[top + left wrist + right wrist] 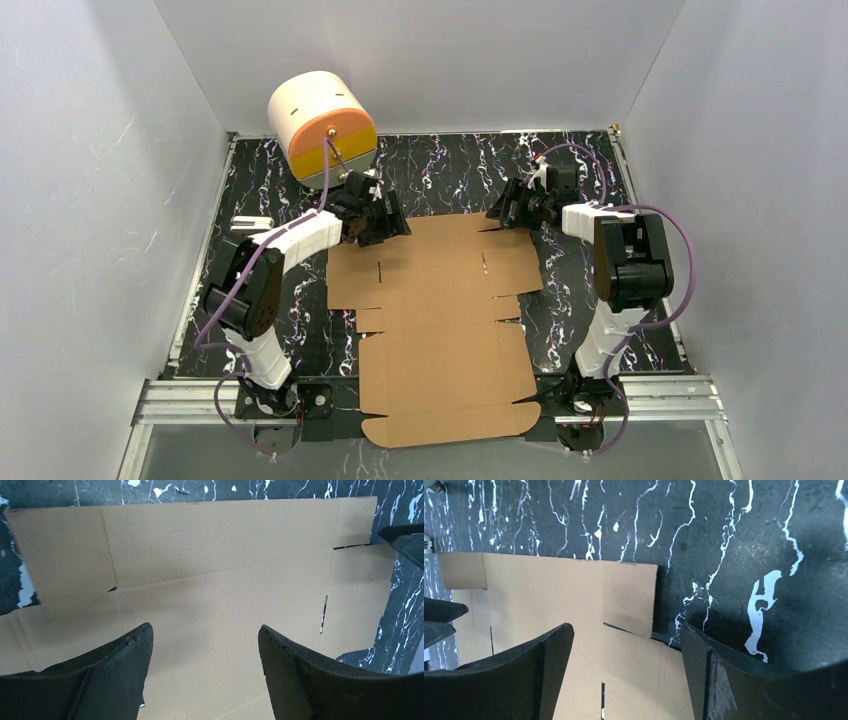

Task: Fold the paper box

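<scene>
Paper box (440, 320): flat, unfolded brown sheet on the dark marbled table (450, 165); its near edge lies between the arm bases.
Left gripper (385, 215): at the box's far left corner; jaws wide, nothing between them.
Right gripper (510, 210): at the box's far right corner; jaws wide, empty; one finger over cardboard, one over table.
Open room: table shows beyond the box's far edge and along both sides.
Cabinet (320, 125): beyond the box's far left corner; apart from it.
</scene>
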Action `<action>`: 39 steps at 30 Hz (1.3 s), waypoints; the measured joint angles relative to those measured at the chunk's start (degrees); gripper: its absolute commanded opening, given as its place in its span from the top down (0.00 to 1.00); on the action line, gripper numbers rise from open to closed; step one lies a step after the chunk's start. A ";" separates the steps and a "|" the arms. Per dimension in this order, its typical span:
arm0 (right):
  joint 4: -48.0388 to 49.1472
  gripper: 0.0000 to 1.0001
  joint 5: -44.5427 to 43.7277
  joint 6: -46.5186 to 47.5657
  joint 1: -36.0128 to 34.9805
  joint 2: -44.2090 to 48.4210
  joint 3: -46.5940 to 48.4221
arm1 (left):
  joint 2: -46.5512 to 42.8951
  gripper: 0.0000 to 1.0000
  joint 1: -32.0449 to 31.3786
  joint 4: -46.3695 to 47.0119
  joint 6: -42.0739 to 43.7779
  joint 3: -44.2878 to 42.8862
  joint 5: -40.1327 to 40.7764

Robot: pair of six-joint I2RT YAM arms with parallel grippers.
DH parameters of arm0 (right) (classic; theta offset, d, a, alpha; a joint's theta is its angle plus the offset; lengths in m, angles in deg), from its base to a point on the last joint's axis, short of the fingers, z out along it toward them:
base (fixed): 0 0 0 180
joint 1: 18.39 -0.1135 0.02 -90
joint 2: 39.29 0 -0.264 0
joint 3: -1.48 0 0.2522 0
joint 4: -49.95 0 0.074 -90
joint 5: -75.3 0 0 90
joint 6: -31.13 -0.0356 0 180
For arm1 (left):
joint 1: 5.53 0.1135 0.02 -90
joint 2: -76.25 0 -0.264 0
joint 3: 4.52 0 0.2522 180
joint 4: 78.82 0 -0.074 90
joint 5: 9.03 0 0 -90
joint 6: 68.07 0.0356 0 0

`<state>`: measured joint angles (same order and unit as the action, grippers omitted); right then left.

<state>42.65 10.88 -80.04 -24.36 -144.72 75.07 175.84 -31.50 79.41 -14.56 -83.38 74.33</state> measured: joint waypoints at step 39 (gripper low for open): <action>-12.52 0.87 -26.45 6.49 -16.31 -3.13 9.97 | 6.10 0.28 -2.49 5.16 -1.11 1.01 -0.46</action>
<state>30.13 -15.56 -73.55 -40.67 -147.84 85.04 181.94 -34.00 84.56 -15.68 -82.37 73.87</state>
